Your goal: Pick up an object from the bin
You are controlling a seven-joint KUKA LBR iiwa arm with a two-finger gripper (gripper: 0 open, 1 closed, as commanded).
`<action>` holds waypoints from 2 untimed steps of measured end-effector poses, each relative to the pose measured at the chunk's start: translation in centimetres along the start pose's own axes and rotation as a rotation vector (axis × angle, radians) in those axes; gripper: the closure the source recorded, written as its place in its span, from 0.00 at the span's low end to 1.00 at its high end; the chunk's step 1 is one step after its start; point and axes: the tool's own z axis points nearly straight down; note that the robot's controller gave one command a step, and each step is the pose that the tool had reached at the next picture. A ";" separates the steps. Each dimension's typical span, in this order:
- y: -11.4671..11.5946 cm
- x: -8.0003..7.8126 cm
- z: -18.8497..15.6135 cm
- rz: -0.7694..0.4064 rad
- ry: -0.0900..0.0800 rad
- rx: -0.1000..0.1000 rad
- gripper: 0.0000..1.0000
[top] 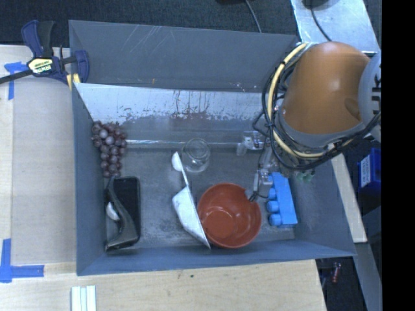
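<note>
Gripper (260,188) is down low in the right-front part of the grey metal bin (194,50), tip at the upper-right rim of the red bowl (227,220), in the narrow gap btw that bowl and the blue block (283,203). Wide or narrow: can't tell, its metal parts overlap from this angle, and nothing is seen gripped. Contact w/ the bowl rim: can't tell either. Above it the orange cover (321,86) on the wrist, w/ looped cables (277,144) round it, hangs over the bin's right-rear area.

Blue block: studded toy-brick type, lying flat, long side running front to back, just right of the gripper and near the bin's right wall. Red bowl: round, upright, open side up, just left of the gripper, near the front wall.

White thing (185,211), prob. plastic or cloth, leans on the bowl's left rim, touching it; a thin white part runs from it up toward the clear glass (196,155). Glass stands behind the bowl, approx. bin centre, apart from the gripper.

Far left: black flat thing (128,207) at the front-left, and a bunch of dark purple grapes (109,149) just behind it by the left wall, both well apart from the gripper
</note>
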 end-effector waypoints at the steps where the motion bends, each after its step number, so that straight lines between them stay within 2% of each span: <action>1: 0.0 0.0 0.0 0.000 0.000 0.000 0.00; 2: 0.4 -1.6 3.7 0.131 -0.003 0.000 0.00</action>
